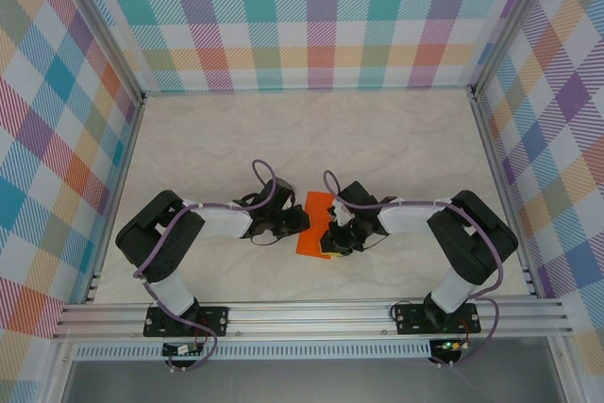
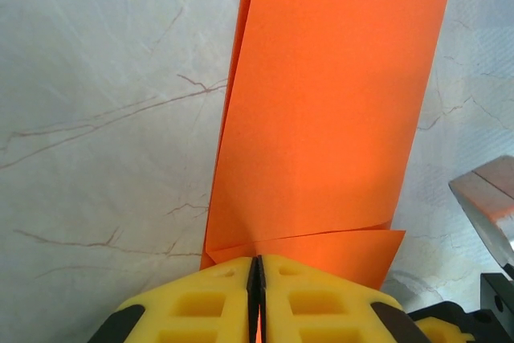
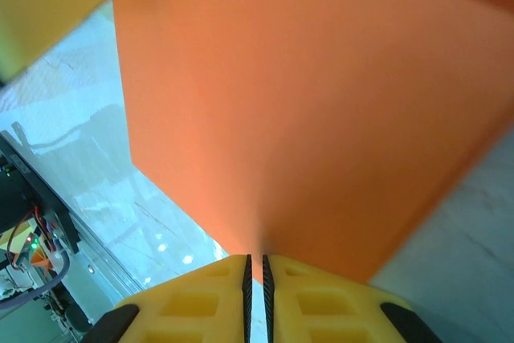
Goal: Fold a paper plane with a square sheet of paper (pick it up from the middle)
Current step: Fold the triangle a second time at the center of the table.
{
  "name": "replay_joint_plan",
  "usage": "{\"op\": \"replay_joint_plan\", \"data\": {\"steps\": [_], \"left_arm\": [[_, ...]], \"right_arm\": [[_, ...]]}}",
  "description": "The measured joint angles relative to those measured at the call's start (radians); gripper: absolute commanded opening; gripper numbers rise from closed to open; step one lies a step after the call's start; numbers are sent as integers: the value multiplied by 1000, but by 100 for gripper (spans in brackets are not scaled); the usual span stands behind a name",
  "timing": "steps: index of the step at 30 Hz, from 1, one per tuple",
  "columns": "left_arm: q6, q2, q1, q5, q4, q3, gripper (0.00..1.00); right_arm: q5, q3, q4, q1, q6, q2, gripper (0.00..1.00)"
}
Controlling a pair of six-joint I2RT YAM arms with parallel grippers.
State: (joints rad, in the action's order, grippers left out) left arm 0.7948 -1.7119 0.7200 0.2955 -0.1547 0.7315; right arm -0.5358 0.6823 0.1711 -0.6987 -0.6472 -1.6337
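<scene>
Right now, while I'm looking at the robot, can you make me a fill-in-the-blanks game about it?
1. The sheet of paper between the arms is coloured ____.
2. The left gripper and the right gripper are both close to it, so ____ grippers are near it.
3. The fingers near it are coloured ____.

Missing words: orange; two; yellow.

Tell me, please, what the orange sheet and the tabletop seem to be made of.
Sheet: thin matte paper, judging by its sharp creases and curled corner. Tabletop: pale, brown-veined marble look with soft sheen; real stone or printed laminate, I cannot tell.
</scene>
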Motion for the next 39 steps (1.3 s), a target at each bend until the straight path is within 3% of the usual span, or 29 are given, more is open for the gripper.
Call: {"op": "replay_joint_plan", "data": {"steps": [10, 14, 17, 20, 30, 39], "left_arm": [[-1, 0, 0, -1, 2, 0, 12], [-4, 1, 1, 0, 2, 0, 12], [-4, 3, 1, 0, 3, 0, 13], [-4, 5, 2, -1, 4, 0, 13], [-5, 8, 5, -2, 19, 6, 14], [-7, 8, 5, -1, 25, 11, 15]], "right_arm": [[5, -111, -12, 0, -1, 111, 20], [38, -112, 11, 0, -11, 154, 28], [90, -87, 44, 4, -18, 188, 42], [161, -26, 77, 14, -31, 192, 44], [237, 46, 65, 51, -79, 103, 49], [213, 58, 33, 64, -111, 41, 45]]}}
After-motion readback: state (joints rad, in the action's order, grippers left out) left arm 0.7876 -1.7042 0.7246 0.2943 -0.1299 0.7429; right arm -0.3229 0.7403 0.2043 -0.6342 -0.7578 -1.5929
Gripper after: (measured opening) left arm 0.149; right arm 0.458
